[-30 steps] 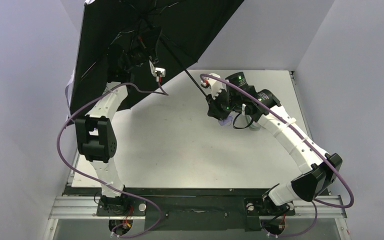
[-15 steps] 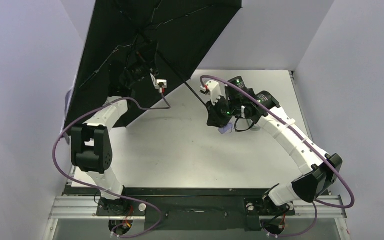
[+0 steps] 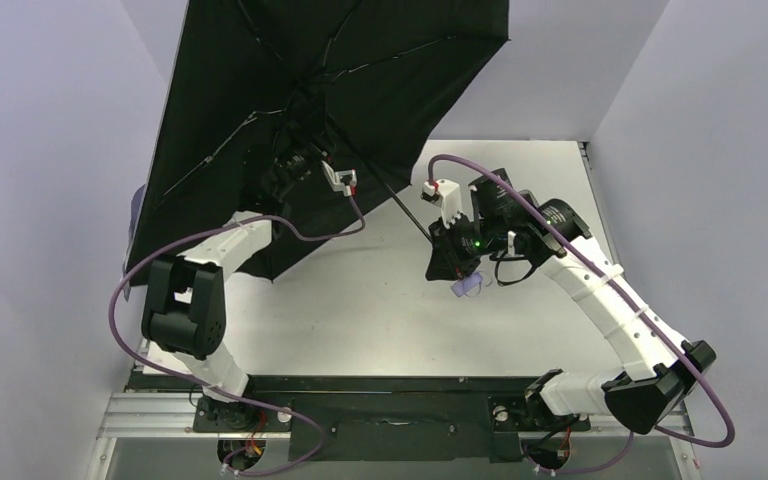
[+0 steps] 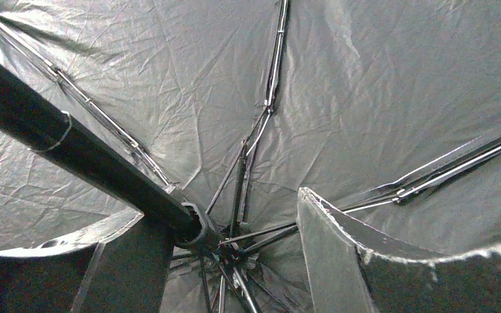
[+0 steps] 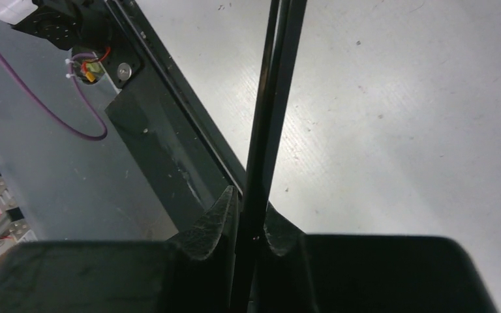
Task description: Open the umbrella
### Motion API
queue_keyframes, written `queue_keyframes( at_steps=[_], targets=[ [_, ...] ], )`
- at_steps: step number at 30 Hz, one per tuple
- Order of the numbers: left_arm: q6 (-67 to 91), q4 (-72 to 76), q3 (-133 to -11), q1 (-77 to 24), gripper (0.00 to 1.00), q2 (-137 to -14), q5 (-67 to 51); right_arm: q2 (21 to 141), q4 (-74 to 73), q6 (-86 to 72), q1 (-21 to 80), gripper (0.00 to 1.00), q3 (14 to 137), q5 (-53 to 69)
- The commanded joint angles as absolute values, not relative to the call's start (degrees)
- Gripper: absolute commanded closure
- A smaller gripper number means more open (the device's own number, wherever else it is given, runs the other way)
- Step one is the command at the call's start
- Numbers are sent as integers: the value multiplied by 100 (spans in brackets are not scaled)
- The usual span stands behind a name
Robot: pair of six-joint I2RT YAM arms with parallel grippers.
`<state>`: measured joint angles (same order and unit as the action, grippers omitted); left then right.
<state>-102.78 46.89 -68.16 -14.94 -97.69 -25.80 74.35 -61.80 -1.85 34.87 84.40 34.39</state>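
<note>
The umbrella (image 3: 360, 60) stands open, its black underside facing me and filling the top left of the top view. Its thin black shaft (image 3: 390, 200) slants down to my right gripper (image 3: 447, 250), which is shut on it just above the lavender knob handle (image 3: 468, 285). In the right wrist view both fingertips (image 5: 218, 218) press on the shaft (image 5: 267, 117). My left gripper (image 3: 295, 165) sits under the canopy near the hub. In the left wrist view its jaws stand wide apart, open, with the runner (image 4: 192, 228) and ribs (image 4: 271, 78) between them, untouched.
The white table (image 3: 360, 300) lies below, closed in by pale walls on the left, back and right. The canopy's left rim (image 3: 138, 205) hangs by the left wall. A black mounting bar (image 3: 390, 385) runs along the near edge.
My left gripper has opened and let go of the runner. The canopy has swung wider to the right. My right arm has drawn the shaft down and to the right.
</note>
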Motion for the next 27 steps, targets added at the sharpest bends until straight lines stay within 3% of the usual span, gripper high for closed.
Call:
queue_keyframes(
  at_steps=[1, 9, 13, 18, 27],
  targets=[
    [-10331, 3941, -6319, -1454, 37, -9245, -2233, 6964, -5550, -421, 3549, 100, 8396, 3910],
    [-10403, 2259, -5802, -1563, 30, -8275, -3255, 6948, -5039, -805, 3387, 100, 8271, 4003],
    [-10339, 2228, -5643, -1786, 28, -8009, -3360, 6940, -4936, -869, 3351, 100, 8161, 4009],
    [-9537, 1861, -5698, -2227, 27, -7505, -3429, 6818, -4694, -1033, 3254, 100, 8034, 3996],
    [-6993, 791, -5680, -2759, 27, -6496, -2471, 5964, -2725, -2010, 3055, 100, 7070, 3899]
  ],
)
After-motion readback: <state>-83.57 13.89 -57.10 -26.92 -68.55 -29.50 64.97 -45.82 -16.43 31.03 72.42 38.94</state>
